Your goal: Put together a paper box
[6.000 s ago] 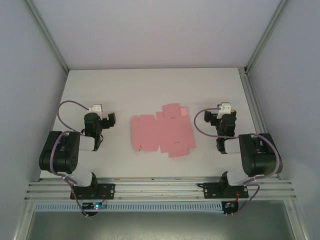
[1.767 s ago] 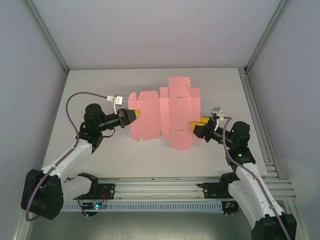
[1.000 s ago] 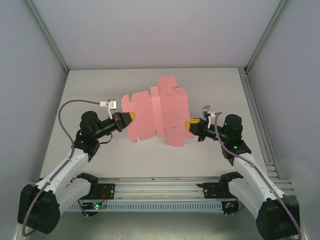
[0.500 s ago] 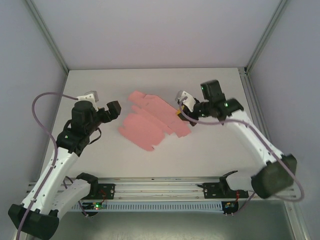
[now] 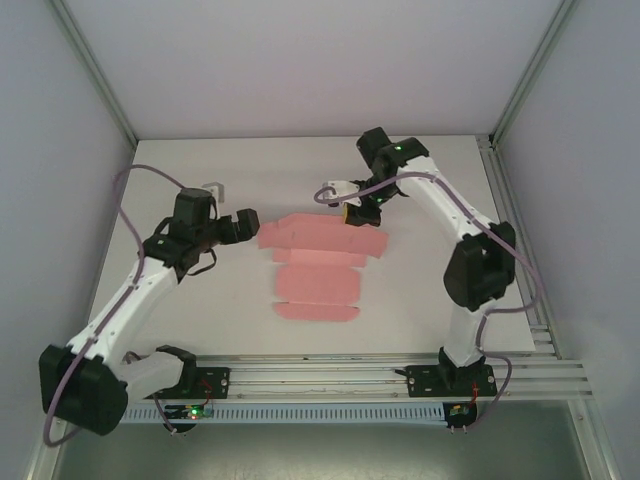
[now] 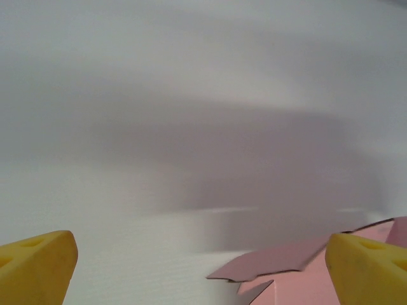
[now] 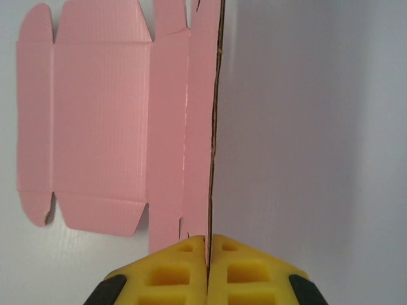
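The paper box (image 5: 315, 285) is a flat pink die-cut sheet lying mid-table, with tabs along its ends. My right gripper (image 5: 351, 211) reaches in from the far side and is shut on the sheet's far long flap. In the right wrist view the yellow pads (image 7: 178, 270) pinch that flap's edge, which stands upright, while the rest of the paper box (image 7: 102, 127) lies flat to the left. My left gripper (image 5: 247, 228) hovers open just off the sheet's left end. Its yellow fingertips (image 6: 38, 264) stand wide apart, with a corner of the paper box (image 6: 299, 279) low between them, untouched.
White table (image 5: 200, 320) inside a white-walled enclosure. An aluminium rail (image 5: 320, 375) runs along the near edge with both arm bases on it. A metal frame strip (image 5: 503, 200) borders the table's right side.
My left gripper has let go of the sheet and opened, then moved back to its left end. The right arm has swung to the far side, turning the sheet with it.
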